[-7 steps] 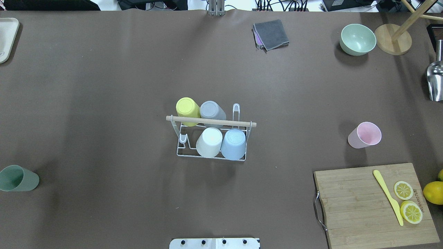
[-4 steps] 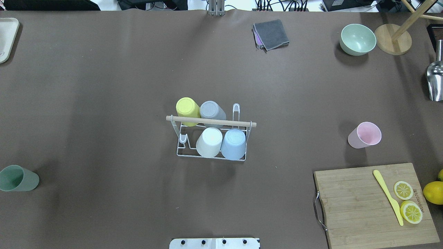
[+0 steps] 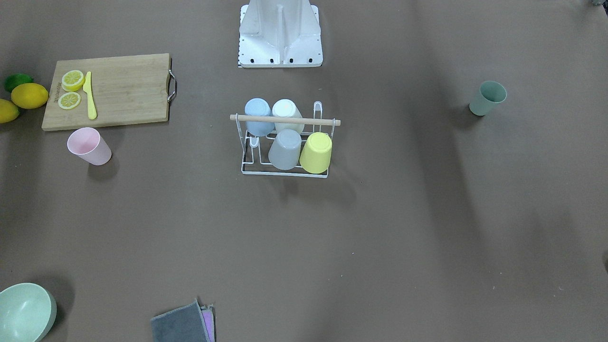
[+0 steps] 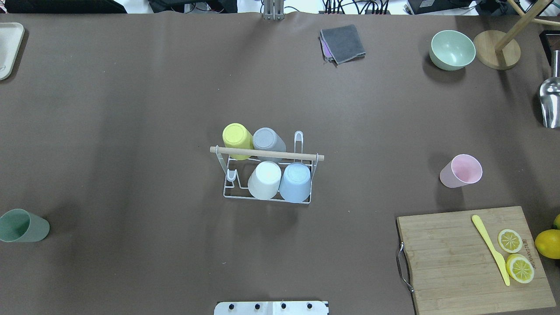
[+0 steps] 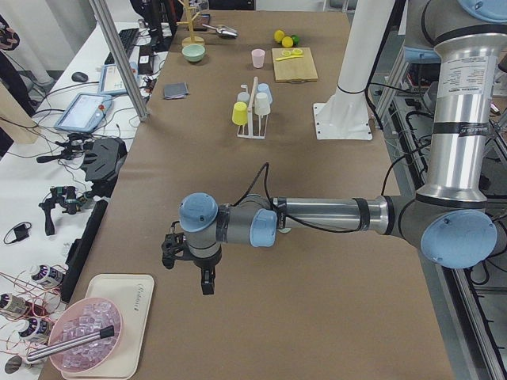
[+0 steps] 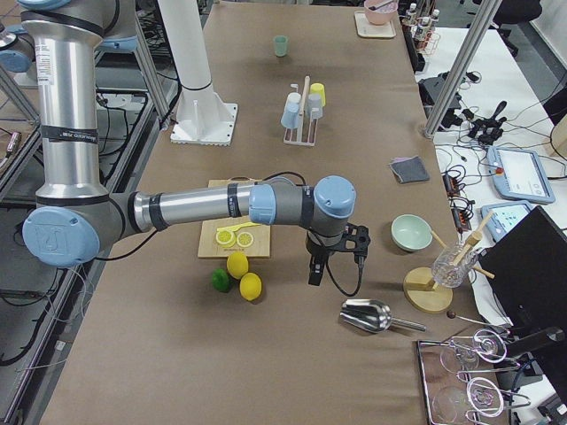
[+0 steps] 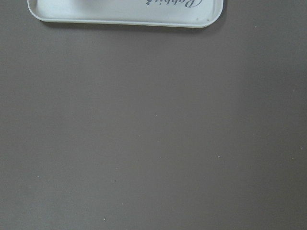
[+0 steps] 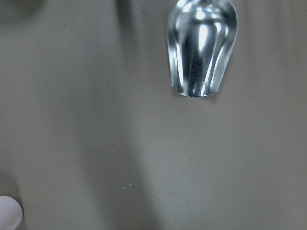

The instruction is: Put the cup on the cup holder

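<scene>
The cup holder point(image 4: 267, 154), a white wire rack with a wooden rod on top, stands mid-table and carries several upside-down cups: yellow point(image 4: 237, 139), grey point(image 4: 267, 142), white point(image 4: 265, 178) and blue point(image 4: 295, 180). A pink cup point(image 4: 461, 170) stands upright to its right, near the cutting board. A green cup point(image 4: 22, 225) stands upright at the far left edge. My left gripper point(image 5: 207, 283) hangs over the table's left end and my right gripper point(image 6: 314, 271) over the right end. Both show only in the side views, so I cannot tell if they are open or shut.
A wooden cutting board point(image 4: 459, 258) with a yellow knife and lemon slices lies front right. A green bowl point(image 4: 452, 49), a wooden stand point(image 4: 497, 49) and a metal scoop point(image 8: 201, 48) are at the right. A grey cloth point(image 4: 342, 43) lies at the back. A white tray point(image 7: 124, 12) is at the left end.
</scene>
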Robot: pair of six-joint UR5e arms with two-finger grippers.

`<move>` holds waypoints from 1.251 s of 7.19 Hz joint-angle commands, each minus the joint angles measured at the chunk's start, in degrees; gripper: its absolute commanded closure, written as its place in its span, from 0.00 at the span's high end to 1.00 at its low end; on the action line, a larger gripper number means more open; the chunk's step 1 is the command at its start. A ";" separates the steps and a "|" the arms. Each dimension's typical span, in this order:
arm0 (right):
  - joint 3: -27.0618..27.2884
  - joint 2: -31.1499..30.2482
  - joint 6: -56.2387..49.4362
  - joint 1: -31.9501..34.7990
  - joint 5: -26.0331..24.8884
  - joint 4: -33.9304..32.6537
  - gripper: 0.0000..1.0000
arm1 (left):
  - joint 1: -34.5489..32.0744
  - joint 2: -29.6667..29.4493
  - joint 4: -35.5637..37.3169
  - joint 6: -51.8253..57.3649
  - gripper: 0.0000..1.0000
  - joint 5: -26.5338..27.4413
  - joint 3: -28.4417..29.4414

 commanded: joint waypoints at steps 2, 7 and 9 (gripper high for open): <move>-0.84 7.53 3.05 -7.52 0.97 -6.46 0.98 | 0.40 -1.89 8.24 0.08 0.98 8.21 -4.99; -9.00 17.64 6.24 -12.13 2.37 -14.27 0.98 | 3.56 -18.28 15.37 -7.17 0.98 8.21 3.41; -12.76 21.23 5.80 -13.62 2.98 -16.22 0.98 | 5.14 -25.68 15.72 -7.83 0.98 8.30 11.06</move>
